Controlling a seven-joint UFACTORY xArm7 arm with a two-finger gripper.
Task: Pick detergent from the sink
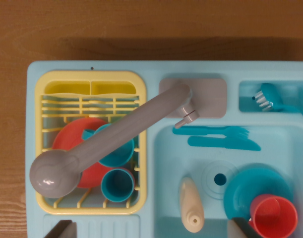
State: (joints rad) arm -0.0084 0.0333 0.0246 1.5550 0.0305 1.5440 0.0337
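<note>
The detergent (191,204) is a cream bottle lying on the floor of the light blue sink basin (166,163), cap end toward the bottom of the wrist view. Only the two dark fingertips of my gripper (150,230) show, at the bottom edge: one finger (59,229) over the counter below the rack, the other fingertip (239,227) over the basin. They stand wide apart and open, with nothing between the pads. The bottle lies between them, nearer the one on the wrist view's right.
A grey faucet (106,144) swings out over the yellow dish rack (44,99), which holds a red plate (67,136) and two teal cups (116,184). In the basin lie a teal fork (215,131), a knife (223,144), a blue plate (250,186) and a red cup (272,217). A brush (275,99) sits top right.
</note>
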